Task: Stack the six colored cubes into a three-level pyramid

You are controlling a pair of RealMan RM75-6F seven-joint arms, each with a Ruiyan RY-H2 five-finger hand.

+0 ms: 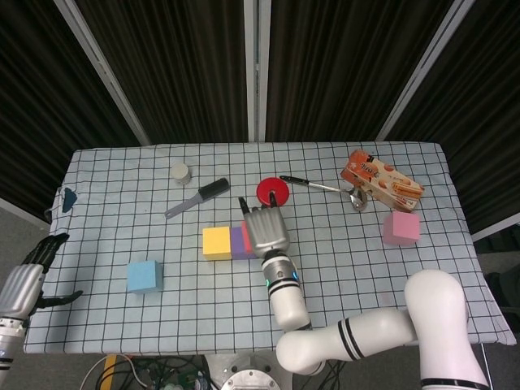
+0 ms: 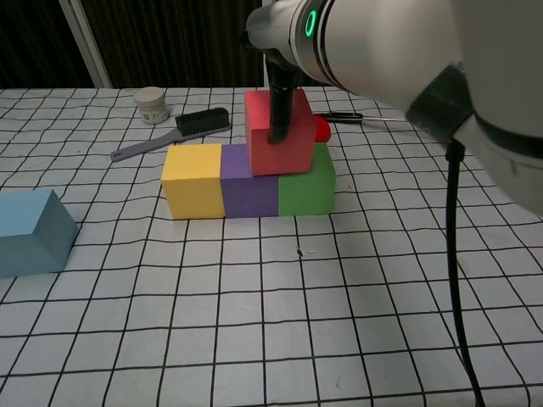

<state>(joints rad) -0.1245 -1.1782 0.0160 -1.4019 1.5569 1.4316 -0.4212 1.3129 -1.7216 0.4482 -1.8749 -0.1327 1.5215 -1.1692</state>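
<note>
The right hand is sitting at the centre of the head view, directly over the row of cubes, and it is gripping the red cube: in the chest view a dark finger is pressing down the cube's front face, though the fingers behind it are hidden, so how wide they are spread I cannot tell. The red cube is resting on, or just grazing, the second level, straddling the seam between the purple cube and the green cube, slightly tilted. To the left of those, touching the purple one, the yellow cube is completing the base row.

Further out, the blue cube is lying in the lower left of the head view, well apart from the row, and the pink cube is lying at the right. The left hand is hovering at the lower left edge, fingers apart and holding nothing, and it looks the nearer one to the blue cube.
</note>
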